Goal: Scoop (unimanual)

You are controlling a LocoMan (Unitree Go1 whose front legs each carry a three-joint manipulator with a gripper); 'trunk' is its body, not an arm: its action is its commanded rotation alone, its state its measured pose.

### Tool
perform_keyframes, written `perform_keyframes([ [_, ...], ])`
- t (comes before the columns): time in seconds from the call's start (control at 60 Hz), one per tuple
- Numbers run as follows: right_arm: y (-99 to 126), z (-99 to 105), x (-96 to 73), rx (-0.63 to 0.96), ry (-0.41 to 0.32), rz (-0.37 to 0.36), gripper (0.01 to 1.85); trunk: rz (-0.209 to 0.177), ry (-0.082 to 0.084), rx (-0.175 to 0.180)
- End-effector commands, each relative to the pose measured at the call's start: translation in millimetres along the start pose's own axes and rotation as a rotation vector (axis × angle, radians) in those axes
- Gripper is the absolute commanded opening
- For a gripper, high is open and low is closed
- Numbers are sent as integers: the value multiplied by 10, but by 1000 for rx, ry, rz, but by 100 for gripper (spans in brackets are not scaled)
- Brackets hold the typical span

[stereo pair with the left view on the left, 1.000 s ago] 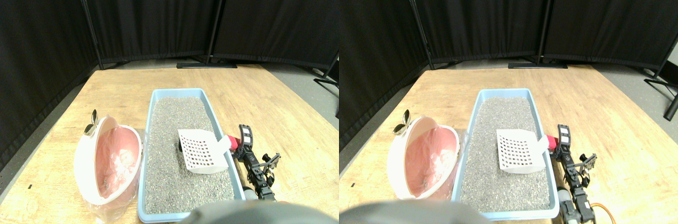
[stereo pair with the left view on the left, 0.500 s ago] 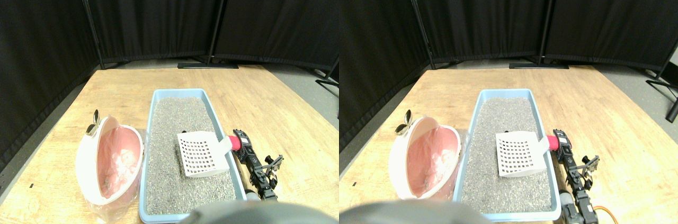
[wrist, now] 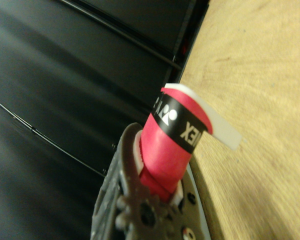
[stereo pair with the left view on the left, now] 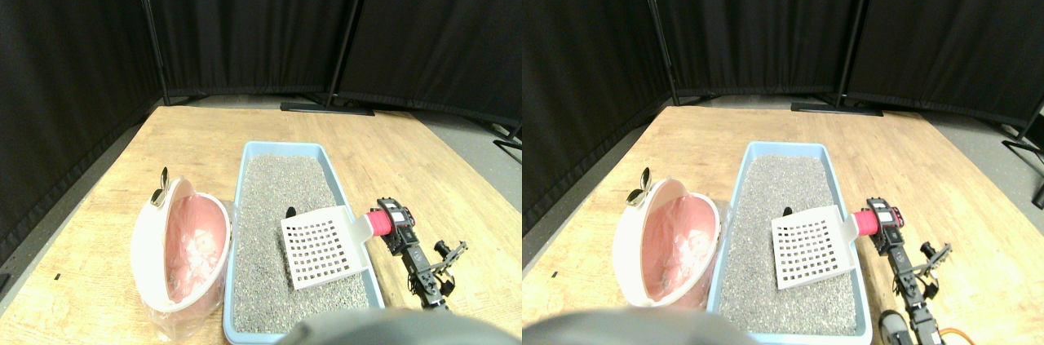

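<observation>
only "ex" reads on the scoop's red handle (wrist: 167, 145).

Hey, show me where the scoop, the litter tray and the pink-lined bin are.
scoop (stereo pair with the left view on the left: 320, 249): stereo pair view, on its slotted white blade.
litter tray (stereo pair with the left view on the left: 336, 172): stereo pair view, on its blue right rim.
pink-lined bin (stereo pair with the left view on the left: 147, 241): stereo pair view, on its white outer wall.

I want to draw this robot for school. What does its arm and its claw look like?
The right manipulator is thin and black, built of small blocky parts joined in a row, with little black bits sticking out at the side. The right gripper at its end is dark too. In the wrist view its jaw is a dark grey frame with round screws and holes. An orange cable shows near the arm's base.
</observation>
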Motion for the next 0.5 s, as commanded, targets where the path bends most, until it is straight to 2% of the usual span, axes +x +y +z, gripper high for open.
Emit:
perform_keyframes([
  [0.017, 23, 360, 88, -41, -124, 27, 5, 19, 6, -27],
  [0.117, -2, 445, 171, -101, -159, 74, 5, 30, 2, -33],
  [0.5, -92, 677, 486, -282, -181, 80, 5, 68, -7, -62],
])
